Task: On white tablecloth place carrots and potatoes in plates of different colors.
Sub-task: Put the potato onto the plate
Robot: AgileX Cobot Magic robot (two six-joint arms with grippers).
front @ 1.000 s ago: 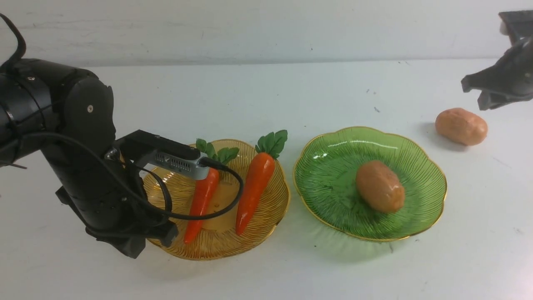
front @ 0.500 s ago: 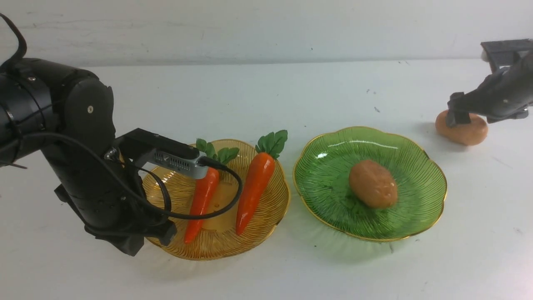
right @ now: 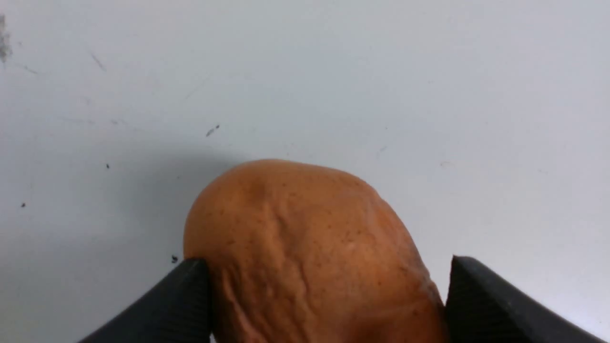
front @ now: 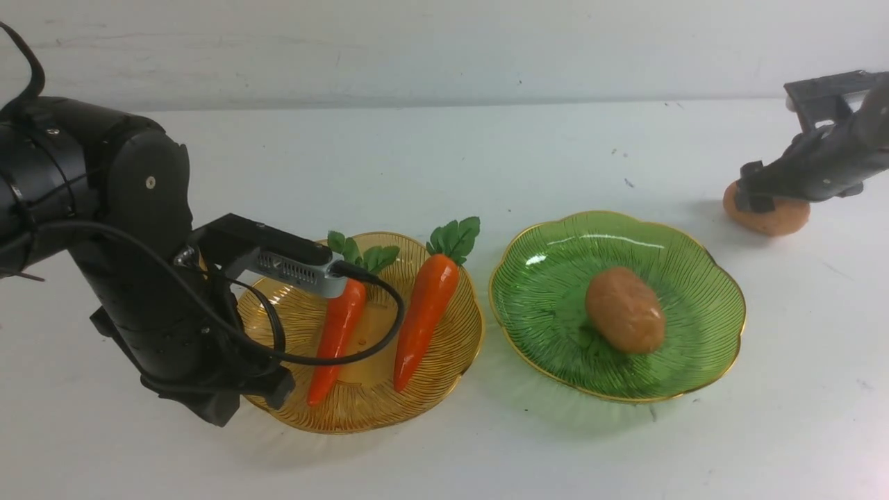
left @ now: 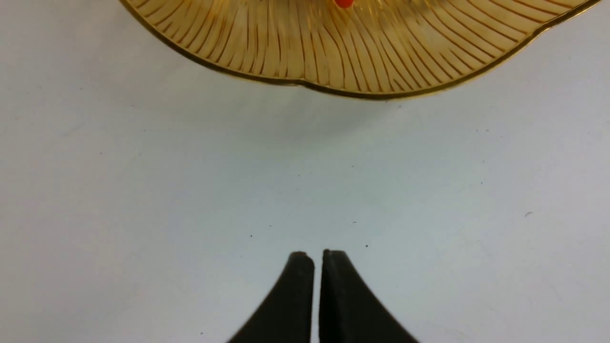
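A plain pale wall (front: 444, 48) spans the background, lightly scuffed, with a few tiny dark marks.

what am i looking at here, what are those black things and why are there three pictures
The black things are a robot's two arms, each ending in a two-fingered hand. The wide picture looks forward from between the arms. The other two come from small cameras on each wrist, looking past the fingers.

On the white cloth stand two plates. An amber plate holds the left carrot and right carrot. A green plate holds one potato.

The left hand is shut and empty, just off the amber plate's edge. The right hand has its fingers either side of a second potato, which lies on the cloth. Whether it is squeezing it yet, I cannot tell.
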